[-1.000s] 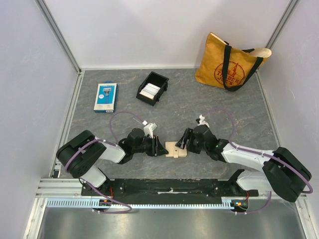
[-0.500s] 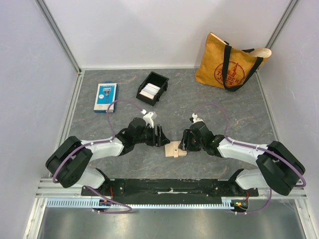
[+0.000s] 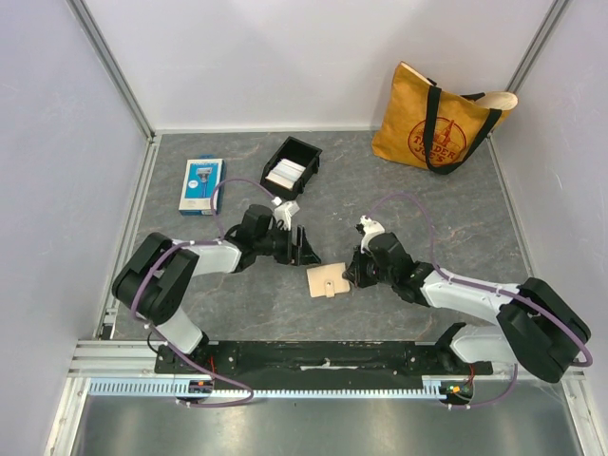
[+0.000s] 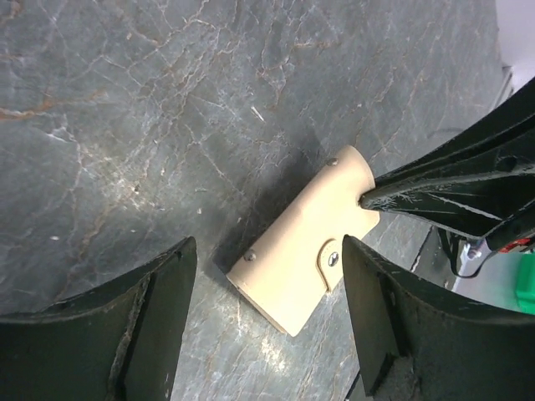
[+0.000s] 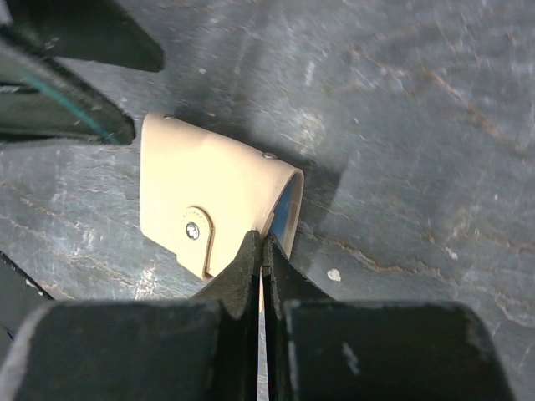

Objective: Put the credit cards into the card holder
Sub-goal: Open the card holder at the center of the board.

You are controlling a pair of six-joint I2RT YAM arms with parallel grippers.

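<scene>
1. Far left, towards the back of the table: a blue-and-white package lies flat, well apart from both of my arms.

2. Right of the package: a black tray sits at an angle. It contains a stack of white cards.

3. My left gripper is in front of the tray, pointing right. Its fingers stand wide apart and hold nothing. In the left wrist view the left gripper frames the card holder, which lies ahead of the fingertips without touching either finger.

4. The card holder lies flat on the table between my two grippers, near the front edge. It is folded over, with its tab fastened by a snap. A blue card shows inside the open end.

5. My right gripper is at the right-hand edge of the card holder, pointing left. In the right wrist view the right gripper has its fingers pressed together. The tips meet the near edge of the card holder beside the tab. I cannot tell whether any material is pinched between them.

6. Far right, at the back: a yellow tote bag with black handles stands against the wall.
</scene>
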